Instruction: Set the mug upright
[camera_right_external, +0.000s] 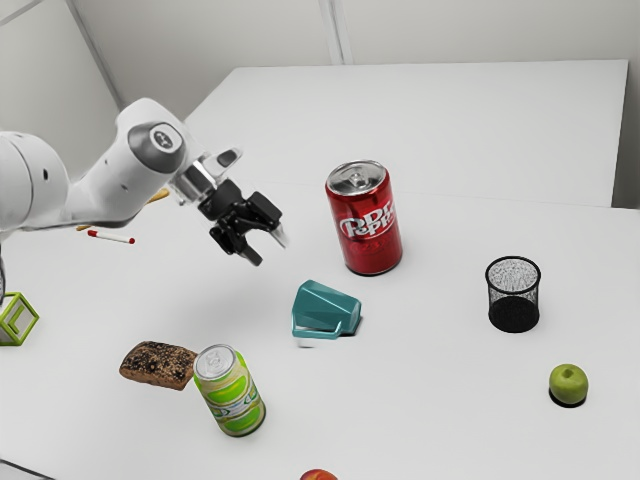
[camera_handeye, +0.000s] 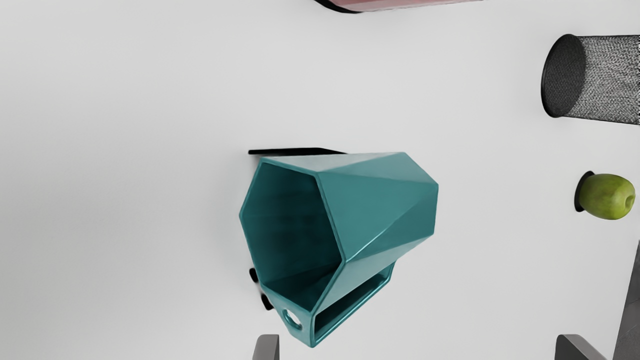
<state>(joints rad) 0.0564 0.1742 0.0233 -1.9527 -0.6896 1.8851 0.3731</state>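
Note:
The teal mug (camera_right_external: 325, 308) lies on its side on the table, its handle toward the exterior view's bottom. Above the table, toward the exterior view's upper left from the mug, hangs the black gripper (camera_right_external: 268, 248), open and apart from it. In the wrist view the mug (camera_handeye: 380, 205) shows its dark mouth and its handle, which is the part nearest the fingertips. The two tips of the gripper (camera_handeye: 417, 347) stand wide apart with nothing held between them.
A red soda can (camera_right_external: 365, 220) stands behind the mug. Nearer the front are a green can (camera_right_external: 230, 392) and a piece of bread (camera_right_external: 158, 364). At the exterior view's right are a black mesh cup (camera_right_external: 514, 295) and a green apple (camera_right_external: 568, 383). The table (camera_right_external: 420, 420) is white.

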